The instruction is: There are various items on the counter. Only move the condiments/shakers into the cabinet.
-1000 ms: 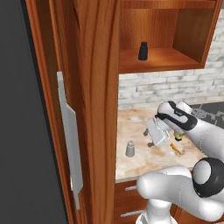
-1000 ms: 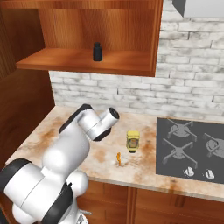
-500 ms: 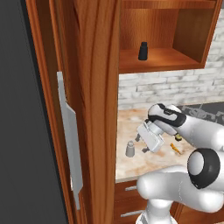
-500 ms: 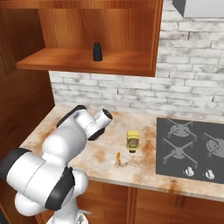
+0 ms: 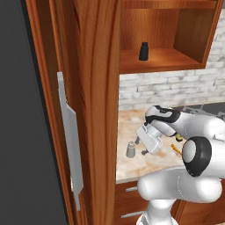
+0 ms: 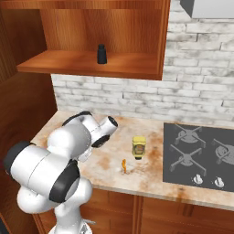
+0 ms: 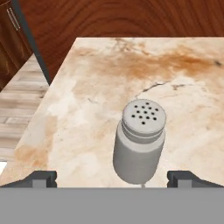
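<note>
Hand view: open tool [image 7: 112, 176] flanks upright grey shaker [image 7: 139, 140].

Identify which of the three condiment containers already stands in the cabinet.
The black shaker, upright on the cabinet shelf; the grey shaker and yellow bottle stand on the counter.

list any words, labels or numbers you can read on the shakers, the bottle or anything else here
None can be read.
yellow-brown squeeze bottle: has a label patch, too small and blurred to read.
grey shaker: plain, cap holes but no text.
black shaker in the cabinet: no marking visible.
stove knobs: no legible signs.
</note>
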Controlling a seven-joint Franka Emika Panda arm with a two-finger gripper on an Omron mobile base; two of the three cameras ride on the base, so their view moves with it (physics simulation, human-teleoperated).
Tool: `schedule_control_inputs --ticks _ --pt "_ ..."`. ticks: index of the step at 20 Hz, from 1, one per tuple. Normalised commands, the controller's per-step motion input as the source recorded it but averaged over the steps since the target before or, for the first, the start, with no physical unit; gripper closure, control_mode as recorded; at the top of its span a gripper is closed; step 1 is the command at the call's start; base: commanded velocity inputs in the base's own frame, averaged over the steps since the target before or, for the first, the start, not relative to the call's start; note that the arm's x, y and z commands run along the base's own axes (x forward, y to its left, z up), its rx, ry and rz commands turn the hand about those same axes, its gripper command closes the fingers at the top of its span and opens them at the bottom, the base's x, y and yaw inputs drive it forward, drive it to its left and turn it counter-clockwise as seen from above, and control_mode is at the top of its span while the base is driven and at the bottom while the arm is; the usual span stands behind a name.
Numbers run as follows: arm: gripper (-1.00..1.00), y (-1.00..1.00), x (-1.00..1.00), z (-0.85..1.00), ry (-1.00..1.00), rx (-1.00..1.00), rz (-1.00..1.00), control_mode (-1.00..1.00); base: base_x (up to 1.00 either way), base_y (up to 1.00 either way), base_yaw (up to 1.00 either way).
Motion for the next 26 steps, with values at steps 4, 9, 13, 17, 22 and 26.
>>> schedule_control_inputs --ticks 4,9,13,17,22,26 --pt "-1.00 0.03 0.17 -0.14 0.01 0.00 0.00 -1.00 0.00 0.00 0.00" --pt "-1.00 0.12 0.12 -0.02 0.00 0.00 0.00 -1.00 0.00 0.00 0.00" --pt "-1.00 0.23 0.10 -0.01 0.04 0.00 0.00 -1.00 0.00 0.00 0.00" --pt "-1.00 0.26 0.01 -0.04 0.05 0.00 0.00 -1.00 0.00 0.00 0.00" --pt "1.00 0.19 0.01 -0.12 0.08 0.00 0.00 -1.00 0.00 0.00 0.00" --pt "1.00 0.00 -0.03 0.04 -0.01 0.00 0.00 -1.00 0.00 0.00 0.00"
